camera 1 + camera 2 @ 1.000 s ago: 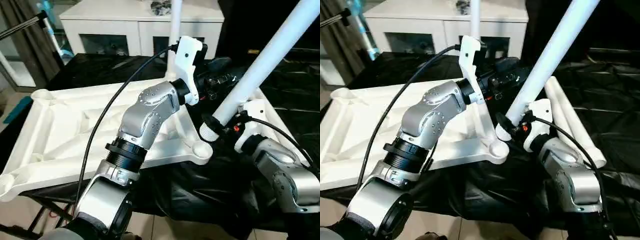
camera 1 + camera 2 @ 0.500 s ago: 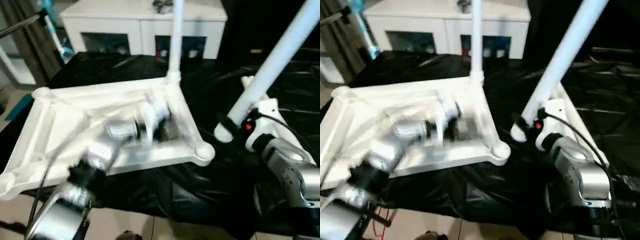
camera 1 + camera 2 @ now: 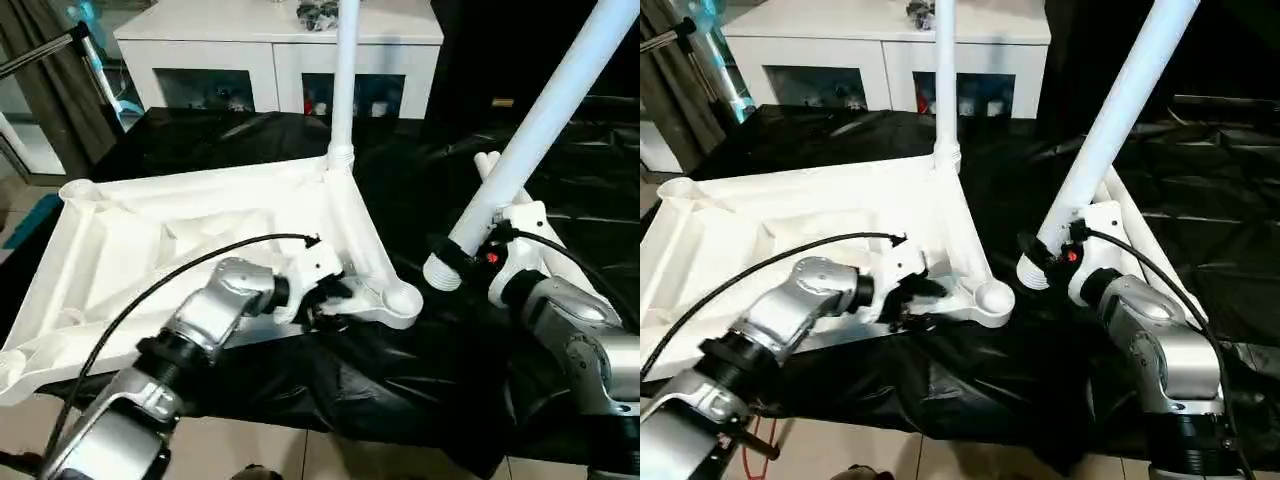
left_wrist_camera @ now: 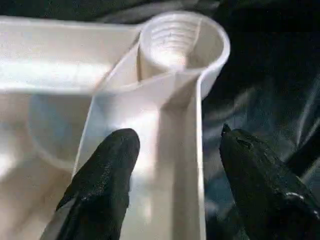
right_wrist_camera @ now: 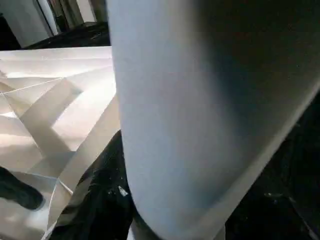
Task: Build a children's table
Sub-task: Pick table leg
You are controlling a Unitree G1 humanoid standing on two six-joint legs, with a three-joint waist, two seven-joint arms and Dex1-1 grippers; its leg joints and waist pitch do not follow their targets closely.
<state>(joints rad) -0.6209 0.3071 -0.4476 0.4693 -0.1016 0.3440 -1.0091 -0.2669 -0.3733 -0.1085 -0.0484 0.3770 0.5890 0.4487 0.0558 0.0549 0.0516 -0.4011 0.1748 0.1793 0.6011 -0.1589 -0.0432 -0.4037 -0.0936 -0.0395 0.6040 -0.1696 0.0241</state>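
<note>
Right tool (image 3: 462,262) clenched on leg (image 3: 540,125); stiff, light, slick, so grip near its threaded end. Left tool (image 4: 175,165) released, straddling tabletop (image 3: 150,240) rim below the socket (image 4: 182,42).

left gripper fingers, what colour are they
Black. The left gripper's two fingers show best in the left wrist view, straddling the white tabletop's edge rib.

The upturned tabletop (image 3: 190,235) is plain white, its underside crossed by raised ribs, and the corner socket (image 4: 182,42) is ridged inside. The legs, one upright (image 3: 345,80) and one tilted (image 3: 545,125), are white too. Glossy black sheeting (image 3: 400,385) covers the counter. The forearms (image 3: 795,310) are silver, the left gripper's fingers (image 4: 102,182) black. The cabinet (image 3: 275,45) is white with dark glass doors.
</note>
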